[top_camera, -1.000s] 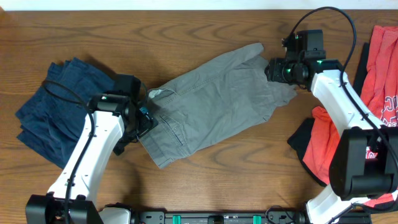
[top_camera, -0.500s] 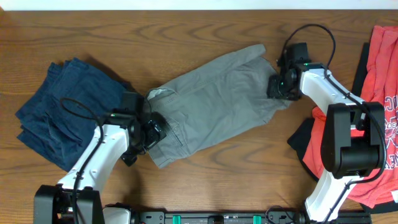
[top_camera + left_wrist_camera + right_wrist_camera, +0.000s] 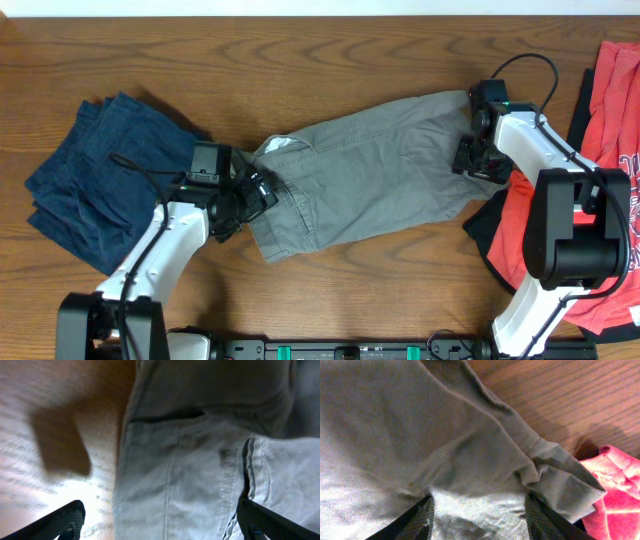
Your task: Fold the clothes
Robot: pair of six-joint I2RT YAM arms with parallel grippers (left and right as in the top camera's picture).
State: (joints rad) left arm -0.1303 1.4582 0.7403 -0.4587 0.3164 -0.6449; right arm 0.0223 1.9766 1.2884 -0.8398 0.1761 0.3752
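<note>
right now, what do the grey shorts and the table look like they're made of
The grey shorts: probably a woven cotton-like twill, matte; fine weave, soft creases and stitched seams show in the wrist views. The table: wood or wood-look laminate, cannot tell which; brown grain lines, with a faint sheen where light reflects.

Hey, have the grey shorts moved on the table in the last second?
Yes. The grey shorts slid right, away from the navy trousers and closer to the red T-shirt, which both stayed put.
</note>
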